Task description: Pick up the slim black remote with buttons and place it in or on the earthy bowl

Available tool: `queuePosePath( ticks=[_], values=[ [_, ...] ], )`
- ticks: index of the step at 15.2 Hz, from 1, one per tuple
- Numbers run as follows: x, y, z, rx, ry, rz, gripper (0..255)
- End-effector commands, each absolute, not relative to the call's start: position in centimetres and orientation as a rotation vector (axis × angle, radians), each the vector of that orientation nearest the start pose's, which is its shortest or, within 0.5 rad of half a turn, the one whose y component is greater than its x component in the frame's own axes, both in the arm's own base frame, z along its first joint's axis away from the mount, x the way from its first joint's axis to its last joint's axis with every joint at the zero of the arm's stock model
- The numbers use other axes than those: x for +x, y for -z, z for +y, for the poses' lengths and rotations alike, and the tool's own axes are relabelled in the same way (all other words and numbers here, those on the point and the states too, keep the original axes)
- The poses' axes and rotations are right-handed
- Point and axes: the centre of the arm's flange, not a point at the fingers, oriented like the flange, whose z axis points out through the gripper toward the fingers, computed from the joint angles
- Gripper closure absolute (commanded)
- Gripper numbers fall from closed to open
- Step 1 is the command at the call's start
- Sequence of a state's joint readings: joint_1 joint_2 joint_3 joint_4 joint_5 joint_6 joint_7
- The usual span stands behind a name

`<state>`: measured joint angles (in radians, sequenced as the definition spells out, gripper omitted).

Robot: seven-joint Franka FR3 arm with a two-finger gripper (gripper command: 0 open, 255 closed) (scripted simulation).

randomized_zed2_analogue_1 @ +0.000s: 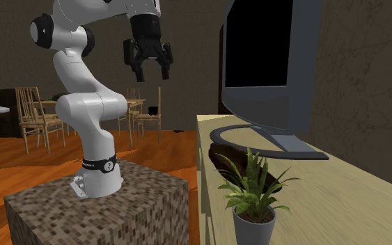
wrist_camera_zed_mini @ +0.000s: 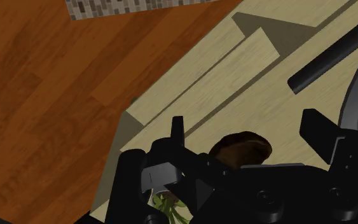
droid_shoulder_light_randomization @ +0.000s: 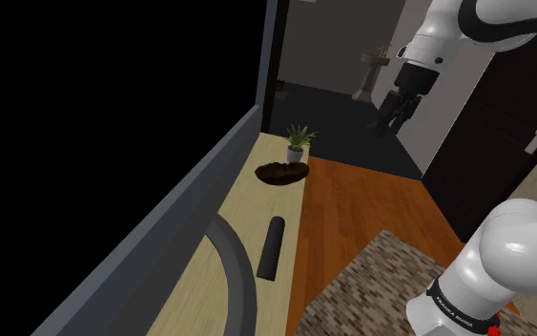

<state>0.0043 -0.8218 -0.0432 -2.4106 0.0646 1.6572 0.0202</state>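
Observation:
A slim black remote point(droid_shoulder_light_randomization: 272, 247) lies on the pale wooden table point(droid_shoulder_light_randomization: 247, 205), near the table's edge and just beside the TV's curved foot. Farther along the table sits the dark brown bowl point(droid_shoulder_light_randomization: 282, 173), with nothing in it. My gripper point(droid_shoulder_light_randomization: 397, 116) hangs high in the air over the dark floor, well off the table and away from both things. In the second exterior view the gripper point(randomized_zed2_analogue_1: 150, 66) is open with nothing between its fingers. In the wrist view the bowl point(wrist_camera_zed_mini: 241, 147) shows far below between the parted fingers point(wrist_camera_zed_mini: 177, 130), and the remote point(wrist_camera_zed_mini: 327, 60) lies beyond it.
A large dark TV point(randomized_zed2_analogue_1: 271, 62) on a curved foot point(droid_shoulder_light_randomization: 237, 267) takes up the table's wall side. A small potted plant point(droid_shoulder_light_randomization: 298, 143) stands just past the bowl. My stand point(randomized_zed2_analogue_1: 104, 209) rests on the wooden floor point(droid_shoulder_light_randomization: 352, 205). Chairs point(randomized_zed2_analogue_1: 37, 115) stand farther off.

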Motion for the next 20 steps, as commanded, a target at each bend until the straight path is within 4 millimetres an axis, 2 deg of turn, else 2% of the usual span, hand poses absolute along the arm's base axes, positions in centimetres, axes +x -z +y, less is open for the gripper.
queuePosePath(
  ticks=[1, 10, 20],
  values=[
    [30.5, -58.4, -0.9, -3.043, 0.104, 0.076, 0],
    [31.3, -50.8, 8.0, -2.990, -0.021, 0.502, 0],
    [34.2, -42.5, 17.5, -2.859, -0.157, 0.958, 0]
  ],
)
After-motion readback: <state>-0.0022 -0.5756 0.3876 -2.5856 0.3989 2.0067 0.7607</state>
